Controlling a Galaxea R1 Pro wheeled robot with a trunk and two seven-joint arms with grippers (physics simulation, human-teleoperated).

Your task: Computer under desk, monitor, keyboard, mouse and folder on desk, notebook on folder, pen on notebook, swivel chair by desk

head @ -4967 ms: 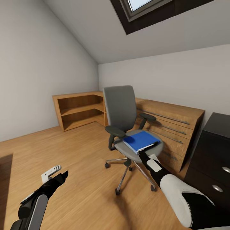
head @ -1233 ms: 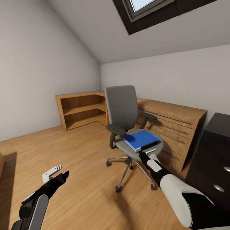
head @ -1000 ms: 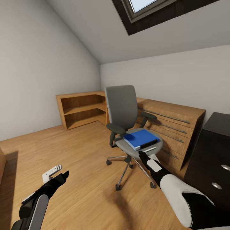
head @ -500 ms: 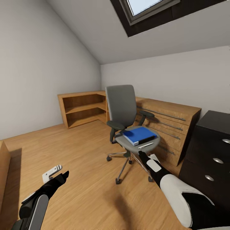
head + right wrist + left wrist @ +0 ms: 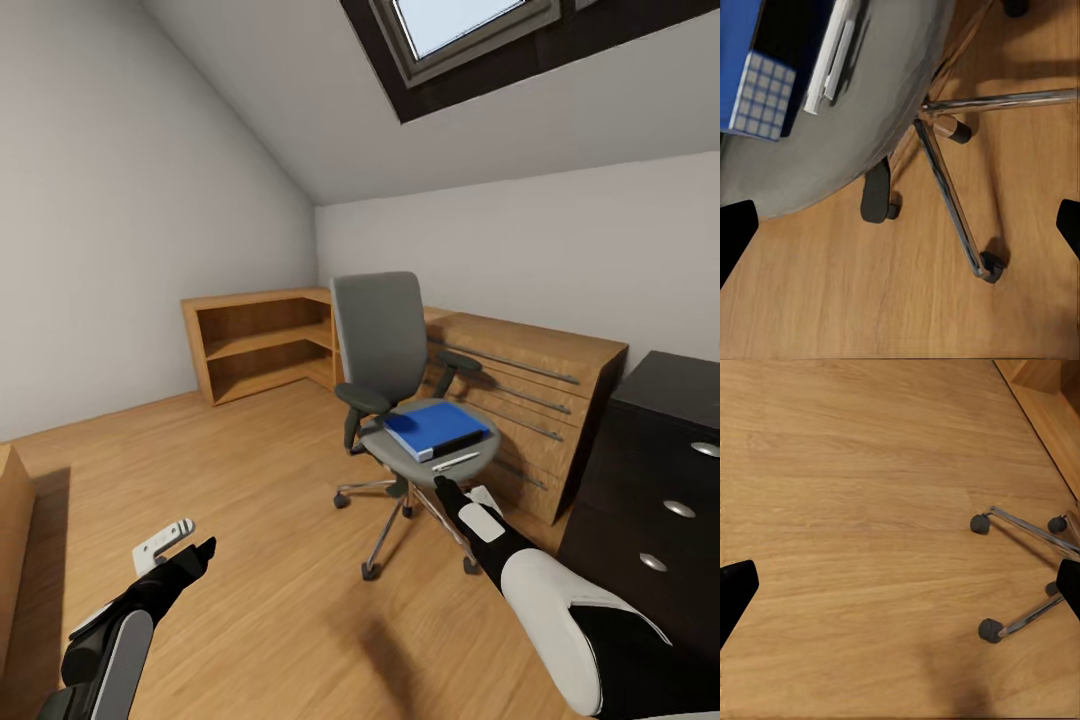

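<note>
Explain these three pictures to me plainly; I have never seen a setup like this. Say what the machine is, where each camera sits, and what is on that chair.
This is a simulated wheeled robot with two arms. The big picture comes from its head camera, looking over both arms: the left gripper and the right gripper, both open and empty. The other two pictures come from cameras at each wrist, looking along the fingers.

Ahead stands the swivel chair. On its seat lie the blue folder and the white pen beside it. The right wrist view looks down at the seat's edge, the pen and the chrome legs. The left wrist view shows the wooden floor and four chair wheels. The black drawer unit is at the right.
</note>
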